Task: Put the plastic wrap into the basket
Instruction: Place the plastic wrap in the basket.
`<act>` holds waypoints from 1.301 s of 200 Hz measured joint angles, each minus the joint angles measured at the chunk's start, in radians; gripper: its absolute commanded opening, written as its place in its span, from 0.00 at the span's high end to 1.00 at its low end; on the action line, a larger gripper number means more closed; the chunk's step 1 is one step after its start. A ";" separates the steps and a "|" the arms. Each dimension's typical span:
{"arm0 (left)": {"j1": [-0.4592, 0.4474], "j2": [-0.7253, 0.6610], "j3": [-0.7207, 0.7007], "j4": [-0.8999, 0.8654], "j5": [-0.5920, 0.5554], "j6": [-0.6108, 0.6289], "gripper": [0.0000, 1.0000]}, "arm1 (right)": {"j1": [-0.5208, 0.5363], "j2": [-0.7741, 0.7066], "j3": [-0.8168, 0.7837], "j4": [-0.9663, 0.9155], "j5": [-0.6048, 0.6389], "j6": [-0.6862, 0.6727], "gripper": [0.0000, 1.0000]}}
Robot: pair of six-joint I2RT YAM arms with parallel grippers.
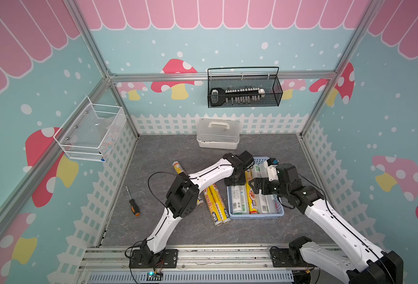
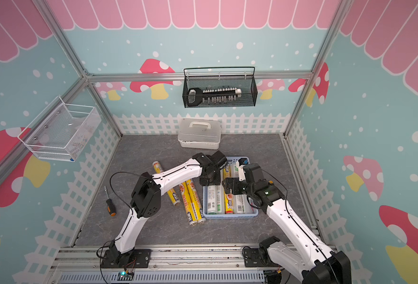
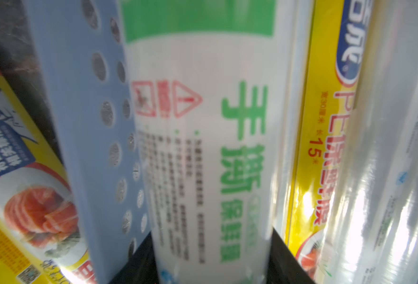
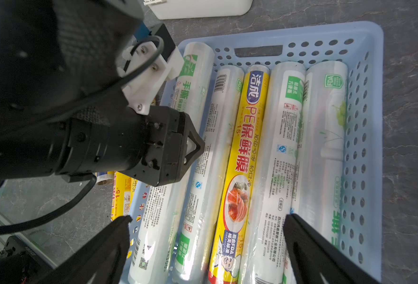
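The light-blue basket (image 1: 255,216) (image 2: 230,216) (image 4: 370,123) holds several plastic wrap rolls, white-and-green ones and a yellow one (image 4: 244,147). My left gripper (image 1: 236,180) (image 3: 210,270) (image 4: 190,147) is shut on a white-and-green roll (image 3: 203,147) (image 4: 193,86) that lies just inside the basket's left wall (image 3: 80,123). Over the basket's near half my right gripper (image 1: 252,184) (image 4: 208,231) hangs open, holding nothing. Three yellow rolls lie on the table left of the basket: two side by side (image 1: 216,206) (image 2: 193,204), one (image 1: 178,167) partly under the left arm.
A screwdriver (image 1: 133,204) with an orange-and-black handle lies at the table's left. A white lidded box (image 1: 217,134) stands behind the basket. On the walls hang a black wire basket (image 1: 244,91) and a white wire basket (image 1: 92,132).
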 measured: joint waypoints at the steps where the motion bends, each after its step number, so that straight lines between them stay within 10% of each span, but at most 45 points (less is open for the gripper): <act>1: 0.000 0.001 0.001 0.000 0.000 0.000 0.59 | 0.000 0.000 0.000 0.000 0.000 0.000 0.00; 260: -0.011 0.009 0.102 -0.129 -0.065 0.018 0.42 | 0.000 -0.024 -0.023 0.000 0.003 0.001 0.00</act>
